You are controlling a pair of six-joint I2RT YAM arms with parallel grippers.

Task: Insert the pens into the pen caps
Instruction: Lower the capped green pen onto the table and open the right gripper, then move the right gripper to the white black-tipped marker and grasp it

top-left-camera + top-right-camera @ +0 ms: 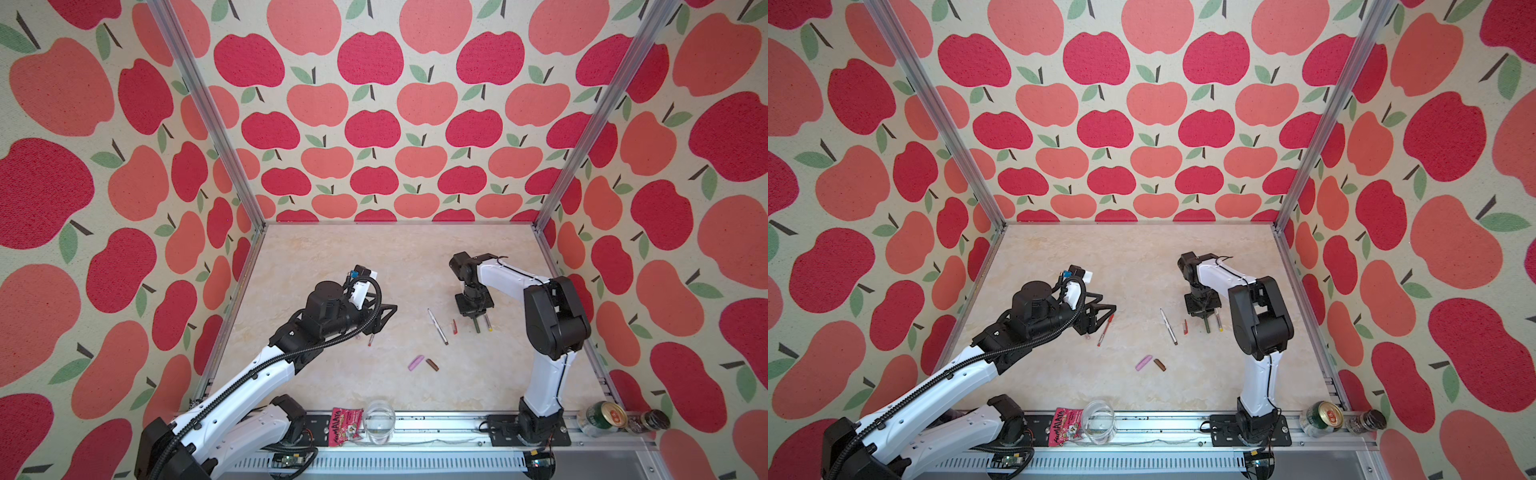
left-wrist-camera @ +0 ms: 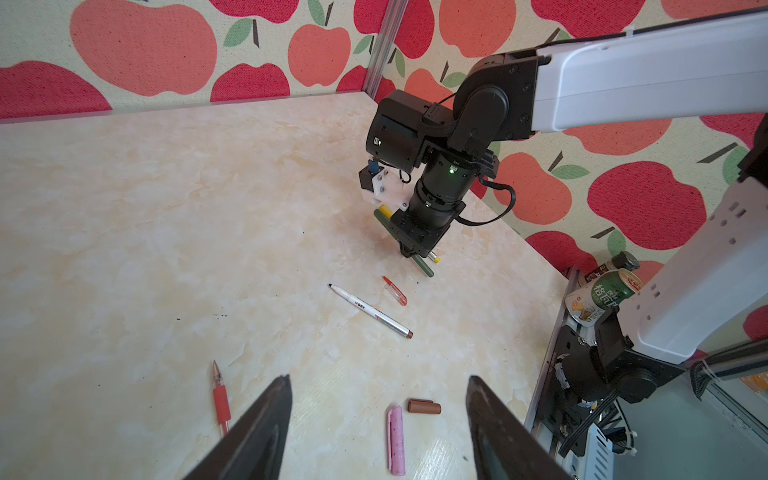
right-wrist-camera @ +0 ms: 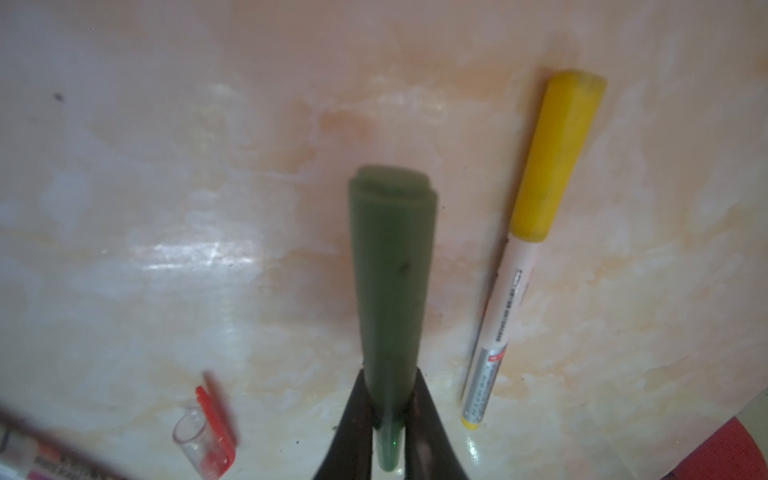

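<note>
- Walls [image 1: 374,124] carried a print of red and coral apples with green leaves.
- Aluminium posts [image 1: 206,112] stood at both rear corners.
- Tabletop [image 1: 332,257] was glossy cream marble pattern, evenly lit.

tabletop [image 1: 332,257]: marble-look, smooth, glossy, with glare patches.
walls [image 1: 374,124]: apple-print cloth, coarse matt weave.
corner posts [image 1: 209,116]: brushed metal.
dark green pen [image 3: 390,270]: matt plastic, faintly specked.
yellow cap [image 3: 557,153]: matt plastic.
red cap [image 3: 208,432]: partly clear, glossy plastic.
</note>
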